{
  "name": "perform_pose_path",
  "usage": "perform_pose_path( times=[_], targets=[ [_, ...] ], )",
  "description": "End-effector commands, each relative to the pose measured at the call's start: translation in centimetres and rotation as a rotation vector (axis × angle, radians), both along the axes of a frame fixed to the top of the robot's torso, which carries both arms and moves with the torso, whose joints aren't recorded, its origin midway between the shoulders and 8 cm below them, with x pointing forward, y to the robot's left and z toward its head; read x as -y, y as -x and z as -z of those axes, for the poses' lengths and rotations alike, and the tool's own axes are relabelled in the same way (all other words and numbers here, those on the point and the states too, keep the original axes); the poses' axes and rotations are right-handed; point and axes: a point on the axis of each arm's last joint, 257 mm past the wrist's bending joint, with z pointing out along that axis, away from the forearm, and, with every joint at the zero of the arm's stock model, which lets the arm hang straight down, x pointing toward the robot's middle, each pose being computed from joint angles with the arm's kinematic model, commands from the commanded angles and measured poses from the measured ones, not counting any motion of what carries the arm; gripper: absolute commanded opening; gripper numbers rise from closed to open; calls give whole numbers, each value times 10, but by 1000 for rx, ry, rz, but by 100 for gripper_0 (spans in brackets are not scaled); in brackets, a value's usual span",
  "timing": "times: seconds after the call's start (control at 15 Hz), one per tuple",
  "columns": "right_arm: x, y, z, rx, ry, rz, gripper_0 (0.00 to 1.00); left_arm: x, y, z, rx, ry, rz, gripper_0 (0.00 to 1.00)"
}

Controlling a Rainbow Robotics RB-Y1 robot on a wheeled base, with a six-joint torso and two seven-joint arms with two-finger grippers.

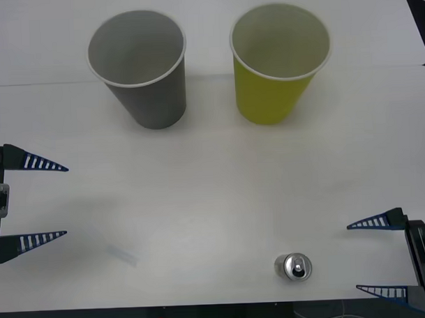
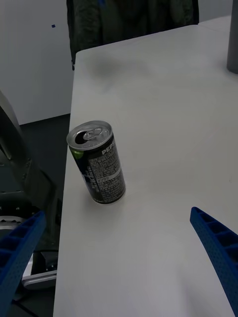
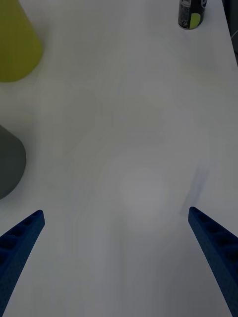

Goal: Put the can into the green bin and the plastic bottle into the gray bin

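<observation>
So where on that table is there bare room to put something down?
The widest bare stretch lies mid-table, bordered by the gray bin and green bin at the back, the open left claw and the open right claw. The narrow gap between the bins is also bare. It is tightest at the front edge, around the can.

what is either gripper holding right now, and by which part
Nothing is held. Both the left gripper and the right gripper are open over the table; the can stands free near the right one.
</observation>
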Motion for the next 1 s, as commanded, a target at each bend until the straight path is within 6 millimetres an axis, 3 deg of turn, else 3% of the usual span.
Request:
perform_pose_path(
  times=[0.07,0.8,1.0],
  targets=[
    [-21,0,12,1,-16,-10,100,0,0,0,0,0,0,100],
    [-107,-6,46,11,-77,-32,100,0,0,0,0,0,0,100],
    [-123,-6,49,25,-85,-47,100,0,0,0,0,0,0,100]
  ],
)
